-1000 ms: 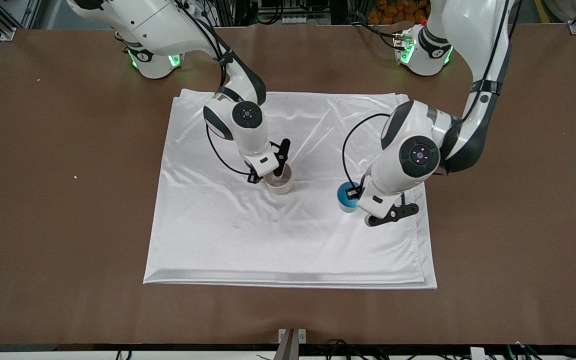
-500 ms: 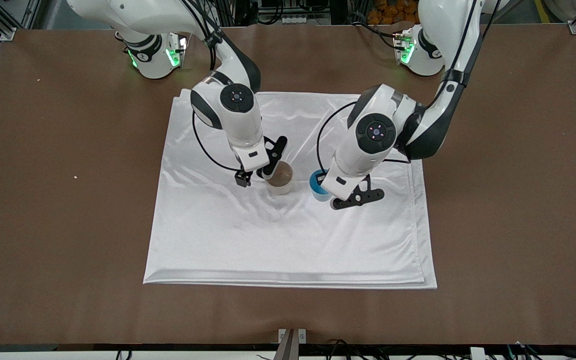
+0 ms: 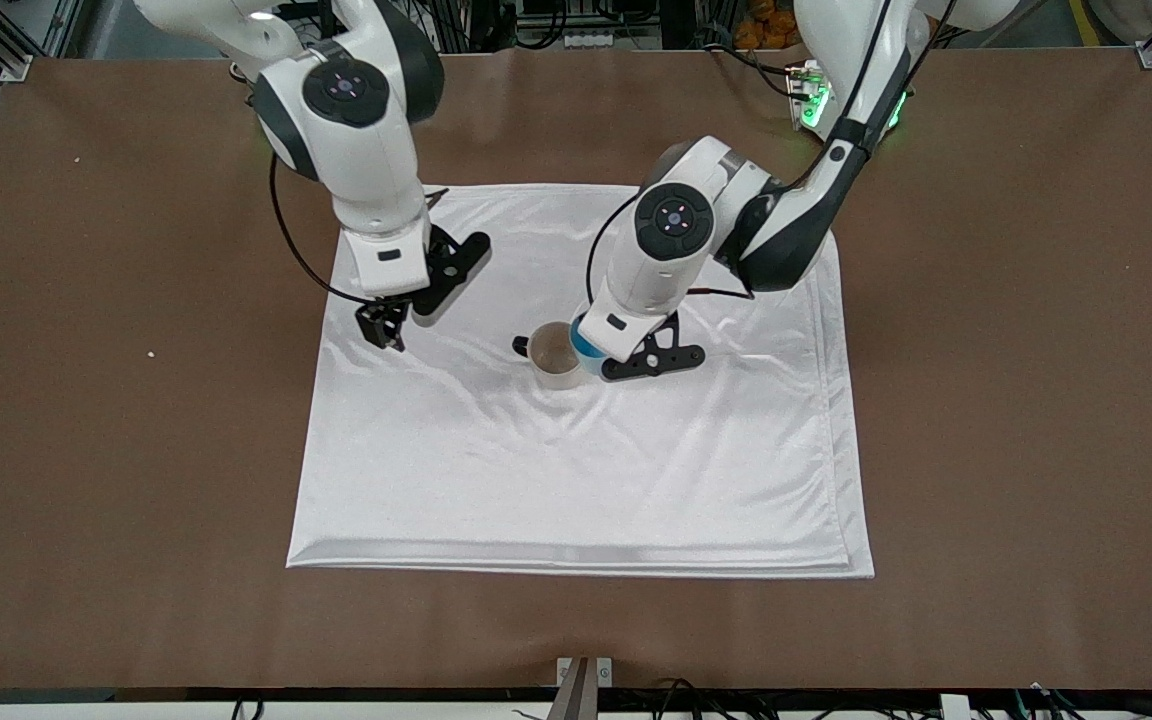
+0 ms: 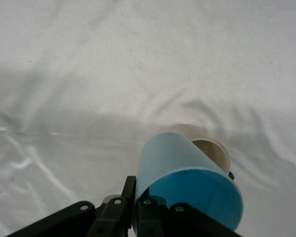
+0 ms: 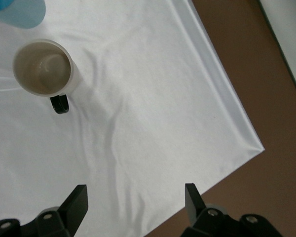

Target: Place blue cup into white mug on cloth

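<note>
I've got the blue cup (image 3: pixel 583 352) clamped by its rim in the left gripper (image 3: pixel 604 357) and carried in the air just beside the white mug (image 3: pixel 555 356), so it only needs a small shift over the mouth. The mug sits upright mid-cloth (image 3: pixel 576 480), handle pointing toward the right arm's end. My left arm leans down over the cloth, wrist tilted, so the cup hangs slanted. Right gripper (image 3: pixel 383 325) hangs fingers spread and empty over the cloth's edge, moving away from the mug.
</note>
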Robot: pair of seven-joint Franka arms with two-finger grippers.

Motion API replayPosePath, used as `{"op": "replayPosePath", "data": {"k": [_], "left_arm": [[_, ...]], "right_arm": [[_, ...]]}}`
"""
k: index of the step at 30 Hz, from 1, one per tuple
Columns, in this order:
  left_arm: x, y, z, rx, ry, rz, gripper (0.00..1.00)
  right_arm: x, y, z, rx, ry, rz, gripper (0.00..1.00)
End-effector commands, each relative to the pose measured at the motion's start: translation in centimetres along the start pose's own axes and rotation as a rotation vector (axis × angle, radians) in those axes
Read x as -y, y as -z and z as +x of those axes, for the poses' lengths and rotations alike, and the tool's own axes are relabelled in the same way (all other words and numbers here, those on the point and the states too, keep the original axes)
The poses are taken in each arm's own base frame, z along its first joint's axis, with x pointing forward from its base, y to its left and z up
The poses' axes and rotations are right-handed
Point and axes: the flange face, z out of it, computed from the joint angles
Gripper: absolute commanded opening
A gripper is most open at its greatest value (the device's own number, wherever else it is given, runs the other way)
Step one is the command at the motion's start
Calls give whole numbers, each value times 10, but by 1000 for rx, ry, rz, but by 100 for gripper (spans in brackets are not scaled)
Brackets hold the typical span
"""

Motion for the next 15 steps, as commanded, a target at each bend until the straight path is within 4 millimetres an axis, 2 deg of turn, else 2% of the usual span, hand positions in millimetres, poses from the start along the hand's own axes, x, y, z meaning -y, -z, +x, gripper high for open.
{"op": "replayPosePath", "data": {"k": [1,3,8,15], "left_arm": [[-12,-18,-5,-14,0,0,0],[-20,-22,-12,-22,-15,-7,0],[-24,-28,-12,-35,-16,-24,0],[-35,-32,-22,-44,-35,-36,0]], "right_arm": [[-17,35,-37,9,-45,-37,88],[-27,45,-47,14,-72,-44,88],[-58,63,-79,32,-160,-57,89],[-94,67,-114,41,-285,-12,91]]}}
